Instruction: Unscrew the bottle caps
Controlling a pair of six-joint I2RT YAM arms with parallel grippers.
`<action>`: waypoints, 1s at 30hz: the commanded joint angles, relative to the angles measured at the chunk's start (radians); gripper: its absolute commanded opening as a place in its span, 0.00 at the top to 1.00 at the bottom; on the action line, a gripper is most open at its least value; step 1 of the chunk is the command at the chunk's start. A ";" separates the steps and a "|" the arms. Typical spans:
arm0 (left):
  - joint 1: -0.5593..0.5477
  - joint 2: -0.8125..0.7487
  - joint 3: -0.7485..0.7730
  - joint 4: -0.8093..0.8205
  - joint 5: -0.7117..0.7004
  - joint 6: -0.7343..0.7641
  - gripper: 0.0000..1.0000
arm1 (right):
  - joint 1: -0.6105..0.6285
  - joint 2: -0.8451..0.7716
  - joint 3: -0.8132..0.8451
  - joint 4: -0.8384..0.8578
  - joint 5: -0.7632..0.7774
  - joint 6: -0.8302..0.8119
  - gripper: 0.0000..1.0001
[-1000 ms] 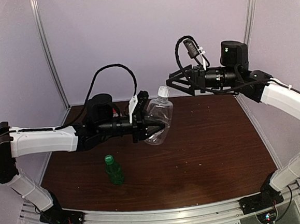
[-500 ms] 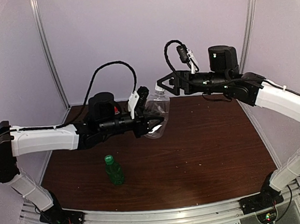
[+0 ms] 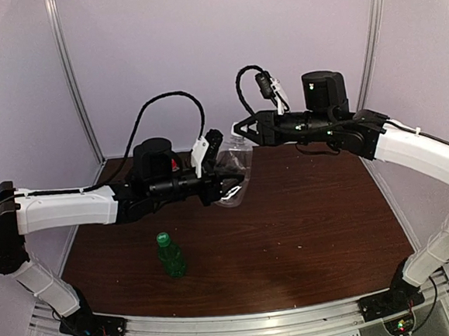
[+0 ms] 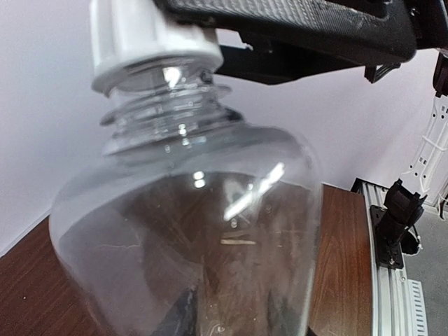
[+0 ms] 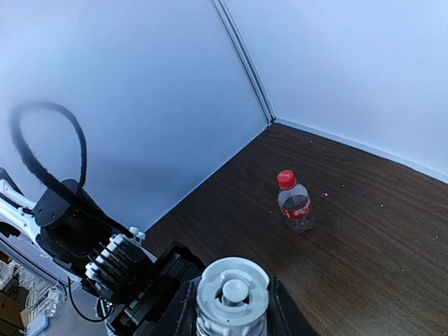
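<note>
White cap (image 5: pixel 232 294), clasped in right end effector (image 5: pixel 232 309)

green bottle (image 3: pixel 169 256) upright front-left, bare tabletop (image 3: pixel 315 231) right of it

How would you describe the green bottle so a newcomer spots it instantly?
On the dark wooden table, look near the front left, below the left arm. The green bottle stands upright alone, all green with a green cap; the clear bottle hangs in the left pincer.
</note>
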 commanded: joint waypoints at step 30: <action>-0.004 -0.032 -0.005 0.146 0.563 0.035 0.64 | -0.151 -0.015 -0.045 0.095 -0.763 -0.348 0.71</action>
